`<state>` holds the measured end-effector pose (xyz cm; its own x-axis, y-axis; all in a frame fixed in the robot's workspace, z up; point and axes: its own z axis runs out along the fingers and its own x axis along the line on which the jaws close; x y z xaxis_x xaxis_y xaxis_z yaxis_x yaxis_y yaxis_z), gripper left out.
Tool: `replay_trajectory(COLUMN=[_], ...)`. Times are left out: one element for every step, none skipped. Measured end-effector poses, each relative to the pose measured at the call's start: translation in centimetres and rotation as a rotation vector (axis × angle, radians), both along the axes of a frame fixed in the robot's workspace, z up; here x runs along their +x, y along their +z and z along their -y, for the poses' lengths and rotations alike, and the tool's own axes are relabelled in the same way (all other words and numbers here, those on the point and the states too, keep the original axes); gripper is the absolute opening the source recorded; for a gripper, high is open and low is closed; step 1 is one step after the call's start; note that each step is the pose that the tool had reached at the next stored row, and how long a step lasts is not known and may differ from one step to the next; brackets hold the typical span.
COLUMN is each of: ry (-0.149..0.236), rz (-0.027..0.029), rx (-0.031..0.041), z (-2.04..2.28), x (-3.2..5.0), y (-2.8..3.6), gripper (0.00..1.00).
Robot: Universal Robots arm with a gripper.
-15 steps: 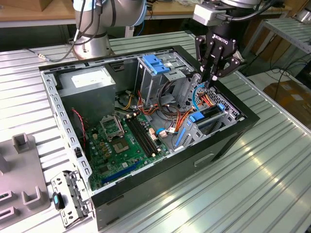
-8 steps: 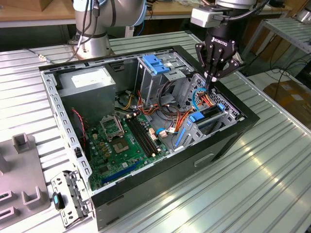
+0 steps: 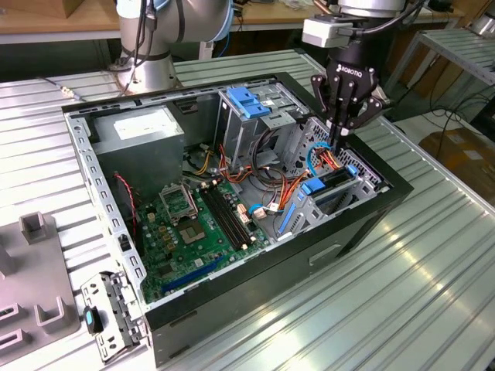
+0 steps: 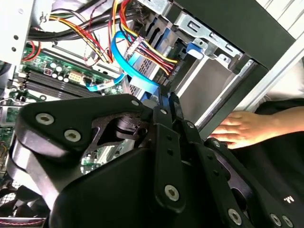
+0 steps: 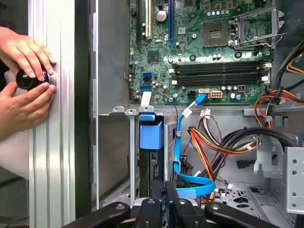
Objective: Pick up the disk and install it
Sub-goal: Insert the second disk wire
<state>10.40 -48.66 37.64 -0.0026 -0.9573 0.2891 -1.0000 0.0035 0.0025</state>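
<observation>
The gripper's [image 3: 341, 137] fingers [image 5: 156, 202] are drawn together, and they seem to be at the cable end beside the disk [image 3: 334, 183] — the grip itself is hidden, so that is a judgement. The disk stands on edge in its bay [image 3: 321, 202] at the case's [image 3: 363, 224] front corner, blue rail [image 5: 151, 134] uppermost, apparently most of the way in. The blue cable [image 5: 184, 156] and a wire bundle [image 5: 209, 147] lie just beside the slot; pushing down could trap them. A tilted disk may jam on the rails. A person's hands [image 5: 23, 85] rest on the table [image 5: 52, 142] near the case — a pinch risk if the arm swings out.
</observation>
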Motion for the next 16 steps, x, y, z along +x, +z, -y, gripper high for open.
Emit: replay_trajectory(ry=[0.0,0.0,0.0,0.0,0.0,0.0,0.0,0.0,0.0,0.0,0.0,0.0,0.0,0.0,0.0,0.0], rz=[0.0,0.0,0.0,0.0,0.0001,0.0,0.0,0.0,0.0,0.0,0.0,0.0,0.0001,0.0007,0.0021,0.0032], rx=[-0.0042,-0.0071,-0.0114,-0.0118,-0.0119,-0.0114,-0.0113,-0.0115,-0.0116,-0.0117,-0.0117,-0.0117,-0.0118,-0.0117,-0.0118,-0.0118], z=[0.0,0.0,-0.01,-0.02,-0.03,-0.03,-0.03,-0.03,-0.03,-0.03,-0.03,-0.02,0.01,0.04,0.1,0.2], x=[0.0,0.0,0.01,0.01,0.01,0.03,0.04,0.04,0.05,0.05,0.05,0.05,0.05,0.06,0.06,0.06], y=[-0.11,-0.19,-0.31,-0.34,-0.35,-0.44,-0.51,-0.59,-0.69,-0.76,-0.84,-0.9,-0.96,-1.03,-1.14,-1.2], gripper=[0.18,0.18,0.19,0.19,0.19,0.25,0.25,0.25,0.25,0.25,0.24,0.17,0.17,0.16,0.16,0.16])
